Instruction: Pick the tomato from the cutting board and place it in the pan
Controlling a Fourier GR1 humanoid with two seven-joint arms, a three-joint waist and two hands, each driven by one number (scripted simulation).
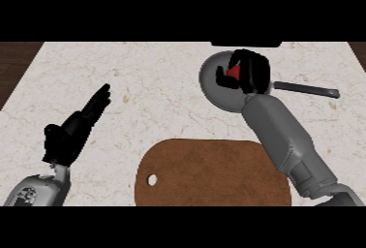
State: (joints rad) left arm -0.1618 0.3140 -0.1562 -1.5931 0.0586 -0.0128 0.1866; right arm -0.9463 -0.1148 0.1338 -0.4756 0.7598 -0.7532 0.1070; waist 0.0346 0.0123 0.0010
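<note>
Tomato (232, 72): we judge it light, soft, smooth; best cupped round its middle. Right hand (250, 70) curls round it over the pan (214, 94); left hand (71, 133) rests, fingers straight.

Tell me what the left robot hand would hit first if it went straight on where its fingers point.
Probably nothing: the left robot hand points up and right across bare counter, passing left of the pan. Depth is unclear, but the way looks free.
</note>
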